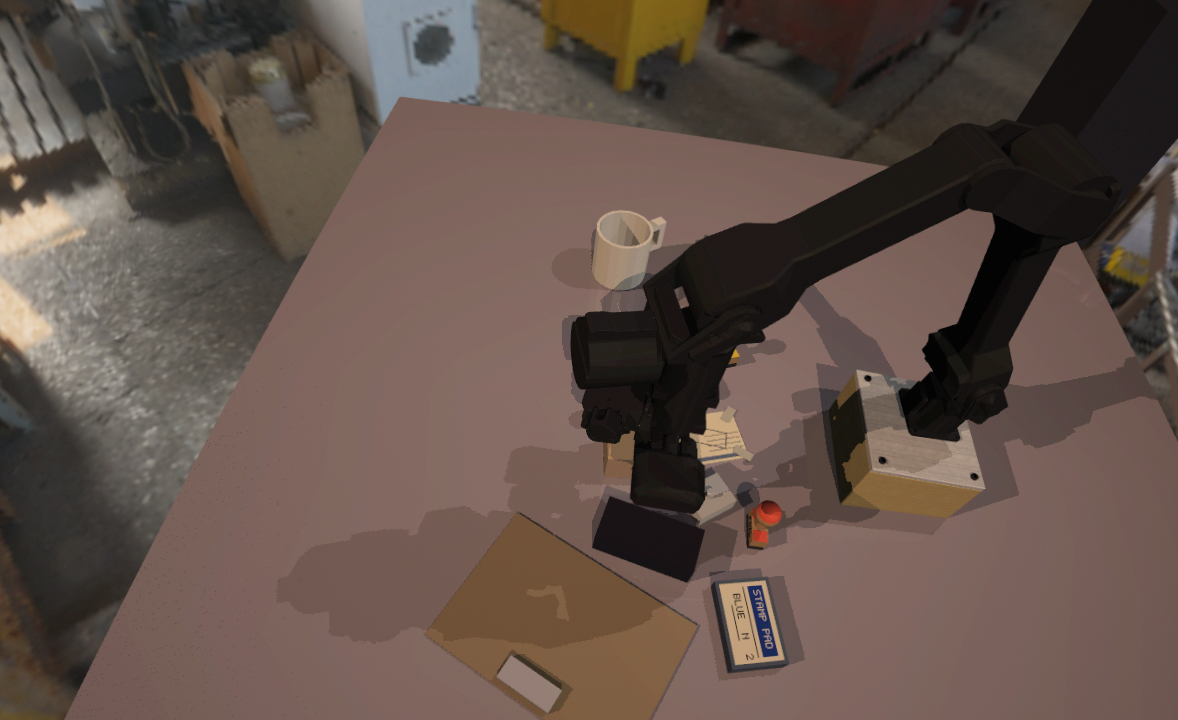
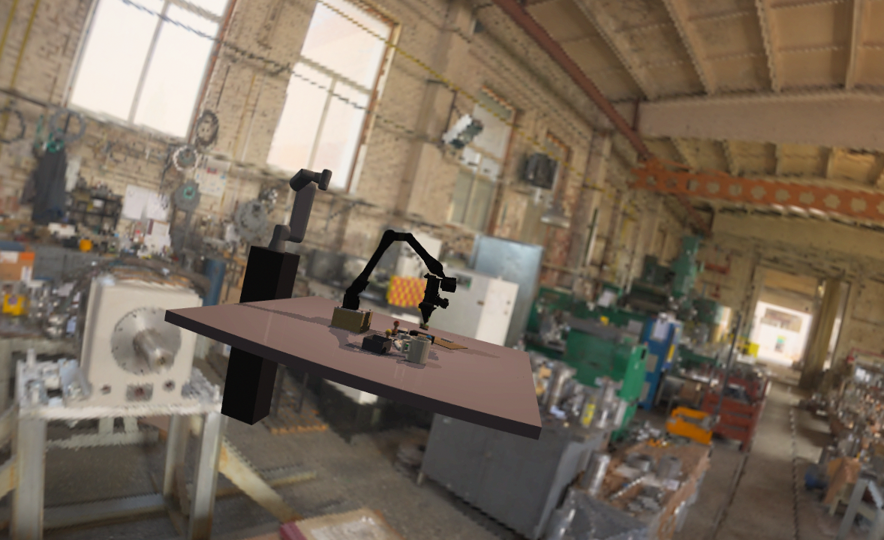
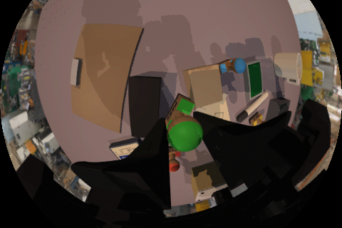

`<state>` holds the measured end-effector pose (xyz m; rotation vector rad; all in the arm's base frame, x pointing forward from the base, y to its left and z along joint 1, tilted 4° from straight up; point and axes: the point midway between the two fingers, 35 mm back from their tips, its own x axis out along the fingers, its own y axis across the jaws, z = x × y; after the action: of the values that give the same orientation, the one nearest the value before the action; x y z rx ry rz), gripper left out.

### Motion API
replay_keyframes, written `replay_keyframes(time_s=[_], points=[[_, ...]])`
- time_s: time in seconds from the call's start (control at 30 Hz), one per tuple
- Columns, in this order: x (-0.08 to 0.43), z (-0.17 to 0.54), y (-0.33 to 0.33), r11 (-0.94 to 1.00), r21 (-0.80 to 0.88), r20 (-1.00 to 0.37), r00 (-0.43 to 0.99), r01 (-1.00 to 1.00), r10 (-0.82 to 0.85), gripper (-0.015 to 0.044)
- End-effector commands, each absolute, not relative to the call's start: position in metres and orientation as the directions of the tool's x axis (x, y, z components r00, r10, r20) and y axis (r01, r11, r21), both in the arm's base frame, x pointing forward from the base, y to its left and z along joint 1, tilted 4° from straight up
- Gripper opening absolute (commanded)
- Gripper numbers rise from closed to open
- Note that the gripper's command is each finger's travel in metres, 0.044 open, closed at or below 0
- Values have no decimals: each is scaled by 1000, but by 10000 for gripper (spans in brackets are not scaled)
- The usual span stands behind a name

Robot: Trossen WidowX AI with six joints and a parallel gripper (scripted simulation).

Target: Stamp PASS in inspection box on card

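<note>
Left to right from my wrist camera: brown board (image 1: 566, 582) (image 3: 103, 75) toward the left edge, then my gripper (image 1: 665, 465) (image 2: 425, 321) (image 3: 179, 119), clamped on the green-knobbed stamp (image 3: 185, 133); PASS, I think, though its lettering's hard to read. Card (image 1: 720, 437) (image 3: 213, 111) next, green pad (image 3: 255, 79) nearer the right edge. That round knob could roll in my fingers, and a tilted face would print half a word.

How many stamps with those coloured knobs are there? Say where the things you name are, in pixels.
4: the green-knobbed stamp (image 3: 184, 133) in the gripper (image 2: 424, 322) (image 3: 179, 119); the red-knobbed stamp (image 1: 767, 513) (image 2: 396, 323) (image 3: 174, 165) on the table; the blue-knobbed stamp (image 3: 239, 65) beside the tan block (image 1: 618, 456) (image 3: 205, 85); the yellow stamp (image 1: 734, 356) (image 2: 389, 332) (image 3: 256, 118), partly hidden. More may be hidden.
</note>
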<state>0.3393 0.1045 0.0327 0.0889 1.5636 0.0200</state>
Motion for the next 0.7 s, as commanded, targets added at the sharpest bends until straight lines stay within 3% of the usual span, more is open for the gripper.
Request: replay_keyframes(time_s=[0.0, 0.67], points=[[342, 35, 97, 996, 74, -997, 10, 42, 74, 0], [359, 35, -27, 997, 63, -998, 12, 42, 63, 0]])
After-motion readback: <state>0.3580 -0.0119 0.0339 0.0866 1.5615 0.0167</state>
